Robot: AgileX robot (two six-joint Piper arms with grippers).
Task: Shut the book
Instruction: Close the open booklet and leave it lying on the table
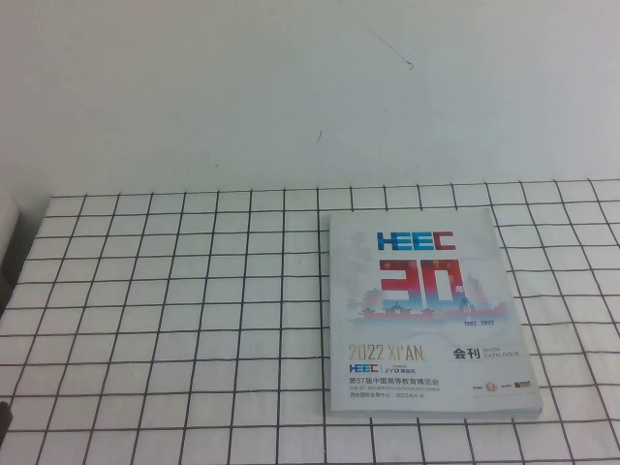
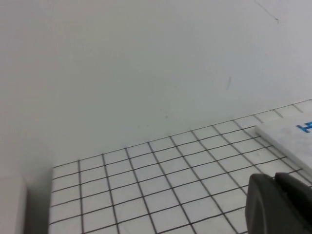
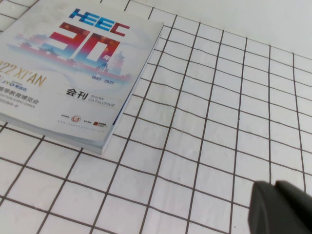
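On your gridded bench (image 1: 145,320) the book (image 1: 426,310) lies flat, cover up, seemingly shut already. The left hand (image 2: 280,204) sits left of the book, the right hand (image 3: 280,207) right of it; clenched or released, you cannot tell. A needless push could skid it.

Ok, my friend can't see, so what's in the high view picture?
A closed book with HEEC 30 on its cover lies flat on a white gridded table, right of the middle. A dark bit of the left gripper shows at the lower left edge; the right gripper appears only in its own wrist view.
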